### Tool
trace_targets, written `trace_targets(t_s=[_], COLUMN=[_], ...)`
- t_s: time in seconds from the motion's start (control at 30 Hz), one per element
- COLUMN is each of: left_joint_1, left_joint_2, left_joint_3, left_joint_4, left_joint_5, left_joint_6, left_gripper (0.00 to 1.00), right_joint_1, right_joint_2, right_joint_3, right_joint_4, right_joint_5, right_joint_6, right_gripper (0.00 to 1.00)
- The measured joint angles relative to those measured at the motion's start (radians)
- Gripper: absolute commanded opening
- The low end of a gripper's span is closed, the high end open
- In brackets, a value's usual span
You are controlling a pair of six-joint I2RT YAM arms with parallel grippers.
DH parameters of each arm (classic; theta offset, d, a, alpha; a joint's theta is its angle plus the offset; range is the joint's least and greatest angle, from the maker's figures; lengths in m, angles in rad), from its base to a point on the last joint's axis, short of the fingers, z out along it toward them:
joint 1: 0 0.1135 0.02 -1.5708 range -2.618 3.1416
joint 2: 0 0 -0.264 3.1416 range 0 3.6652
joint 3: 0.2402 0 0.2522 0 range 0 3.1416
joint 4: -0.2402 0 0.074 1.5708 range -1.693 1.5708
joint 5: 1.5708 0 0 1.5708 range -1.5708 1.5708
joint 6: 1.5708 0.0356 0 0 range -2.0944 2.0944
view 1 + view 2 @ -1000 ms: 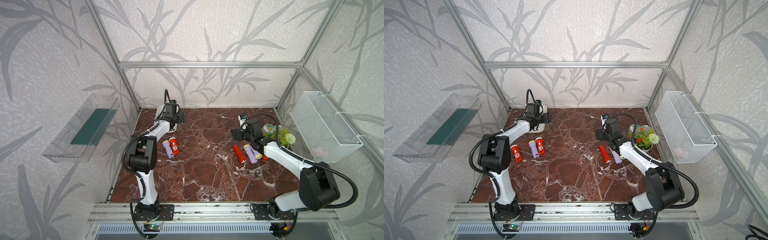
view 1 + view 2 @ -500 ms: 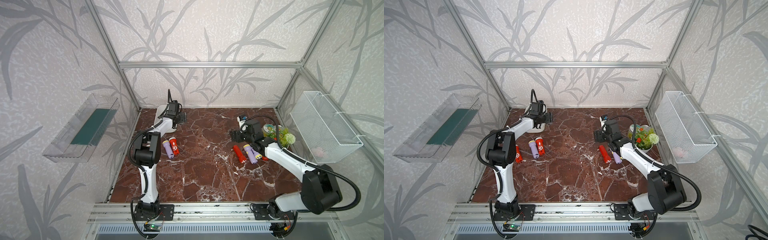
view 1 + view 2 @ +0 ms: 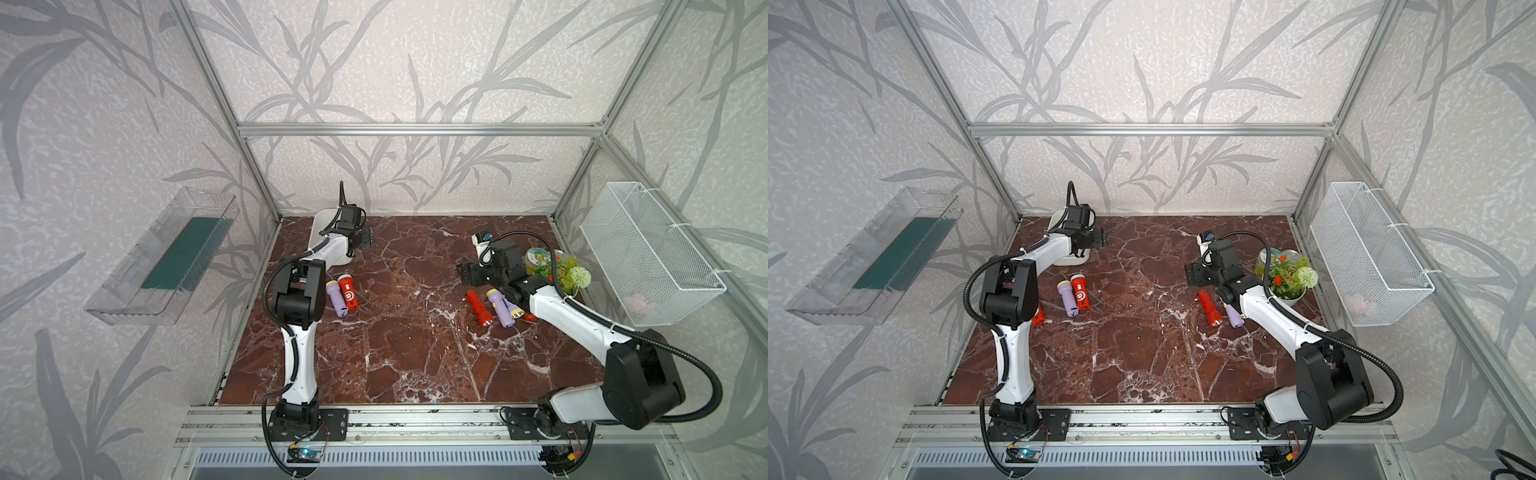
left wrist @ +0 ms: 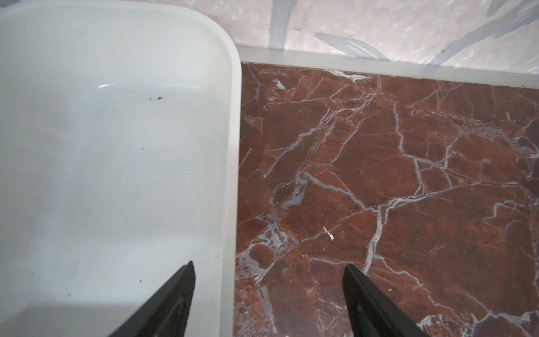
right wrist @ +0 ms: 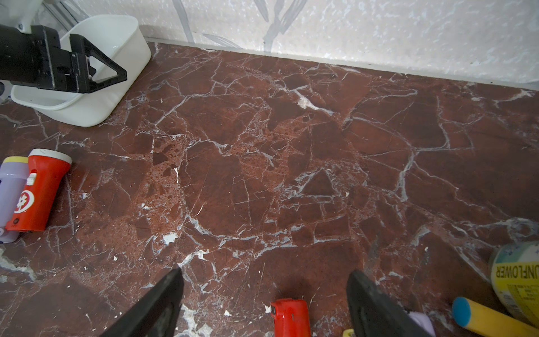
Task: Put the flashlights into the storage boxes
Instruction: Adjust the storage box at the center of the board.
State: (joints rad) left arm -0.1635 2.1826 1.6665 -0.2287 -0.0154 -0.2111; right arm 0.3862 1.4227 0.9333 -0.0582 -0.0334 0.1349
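A robot lab cell is indicated — left arm and right arm are mounted on an alu. rail, boxed in by alu. frame w/ leaf-print panels — home decor only mimicked.

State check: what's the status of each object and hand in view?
White rounded plastic tub: upright, no flashlight visible inside.
Left hand: open, empty, above the tub's rim.
Right hand: open, empty.
Red cylindrical flashlight with white emblem: lying on the table.
Lavender cylindrical flashlight beside it: lying on table.
Slim red flashlight near right hand: lying on table, ungripped.
White wire mesh basket: hung up off the table.
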Motion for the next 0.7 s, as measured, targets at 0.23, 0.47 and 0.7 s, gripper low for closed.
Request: trace_targets(t_s=[0.23, 0.47, 0.7], left_joint_1=[0.0, 0.0, 0.0], left_joint_2=[0.003, 0.037, 0.058], left_joint_3=[0.001, 0.039, 0.046], left_joint_4=[-0.015, -0.035, -0.052], left_joint_5=[-0.009, -0.009, -0.01], left_joint_6=[0.002, 0.009, 0.017], left_gripper=[0.86, 0.82, 0.52], right_joint_1=[0.0, 0.0, 0.0], right_joint_2=[0.006, 0.019, 0.028], right_joint_3=[-0.001, -0.008, -0.009], right_joint_4=[0.0, 0.0, 0.0], right_joint_5=[-0.025, -0.04, -0.04], right_joint_6=[0.001, 0.004, 0.005], right_gripper=[0.88, 0.88, 0.87])
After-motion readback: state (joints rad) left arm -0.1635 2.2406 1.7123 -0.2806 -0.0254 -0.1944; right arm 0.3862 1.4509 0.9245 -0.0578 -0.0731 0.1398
